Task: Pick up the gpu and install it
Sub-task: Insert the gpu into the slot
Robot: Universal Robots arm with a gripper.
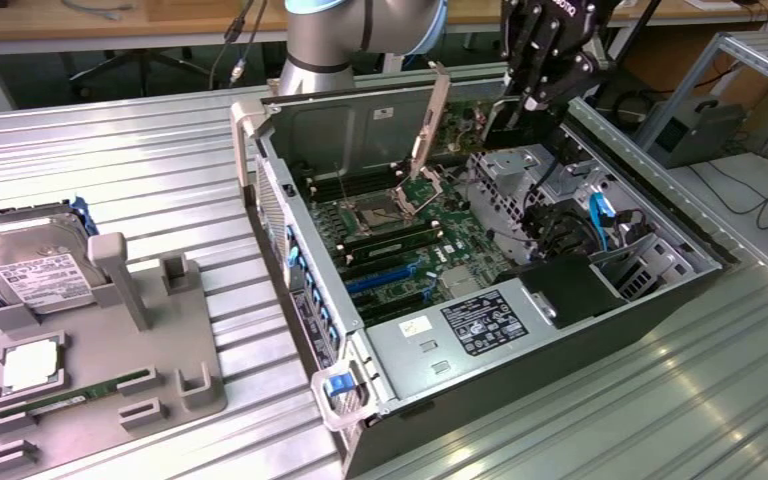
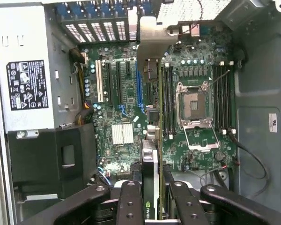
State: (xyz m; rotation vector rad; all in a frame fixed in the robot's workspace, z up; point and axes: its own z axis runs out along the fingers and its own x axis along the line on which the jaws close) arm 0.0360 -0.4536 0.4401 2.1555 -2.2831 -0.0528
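My gripper [image 1: 531, 98] hangs over the open computer case [image 1: 311, 300], shut on the gpu [image 1: 422, 130]. The card is thin and upright, with its silver bracket toward the case's rear wall. In the wrist view the gpu [image 2: 150, 164] is seen edge-on between the black fingers [image 2: 130, 201]. It runs away from them over the motherboard [image 2: 122, 101] to its bracket [image 2: 154, 44]. The card is above the board, roughly in line with the blue expansion slot [image 2: 138, 86]. Whether it touches the slot I cannot tell.
The CPU socket [image 2: 194, 105] and memory slots lie beside the card, and the power supply with its black label [image 2: 25, 84] is on the other side. At the exterior view's left, a grey fixture [image 1: 177, 380] holds a hard drive [image 1: 37, 270] and a green memory stick [image 1: 71, 395].
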